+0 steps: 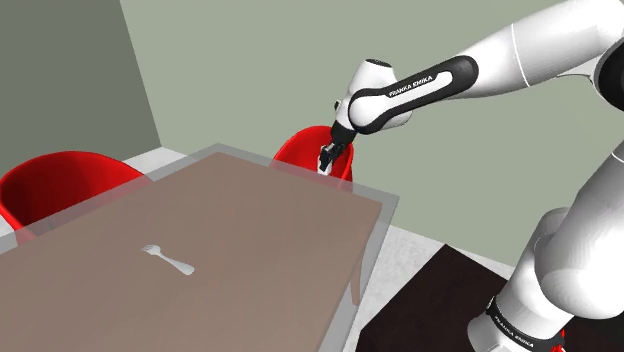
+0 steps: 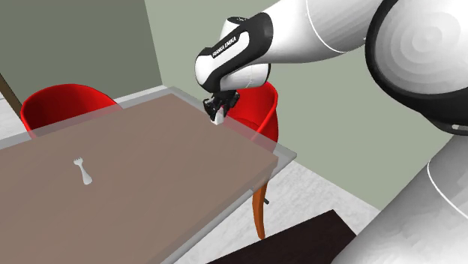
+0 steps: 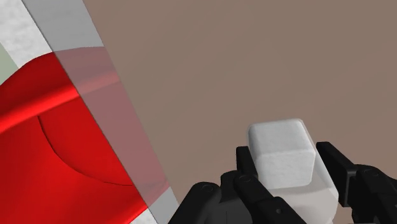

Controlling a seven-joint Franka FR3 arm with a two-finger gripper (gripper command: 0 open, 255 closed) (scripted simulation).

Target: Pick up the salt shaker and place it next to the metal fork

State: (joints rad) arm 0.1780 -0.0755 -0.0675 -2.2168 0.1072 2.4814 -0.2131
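Salt shaker: a white, square-topped salt shaker sits between the two black fingers of the gripper, over the brown surface near its far edge. In the shoulder view the salt shaker is a white speck under the hand, and in the second exterior view a small white tip.
Gripper: closed on the salt shaker, with one finger pressed to each side. It is seen at the far edge in the shoulder view and the second exterior view.
Hard to tell: the shaker's lower part is hidden behind the fingers and hand, so I cannot tell whether its base touches the surface.
Worktop: a flat brown worktop with a pale translucent rim; its near end is cut off in both outside views.
Fork: a small silvery metal fork lies flat on the worktop, well apart from the salt shaker, toward the second exterior view's left.
Chairs: one red moulded chair stands just behind the gripper, partly hidden by the arm; another red chair is at the shoulder view's left, its seat hidden by the worktop.
Stand: a dark box, cut off at the bottom edge.
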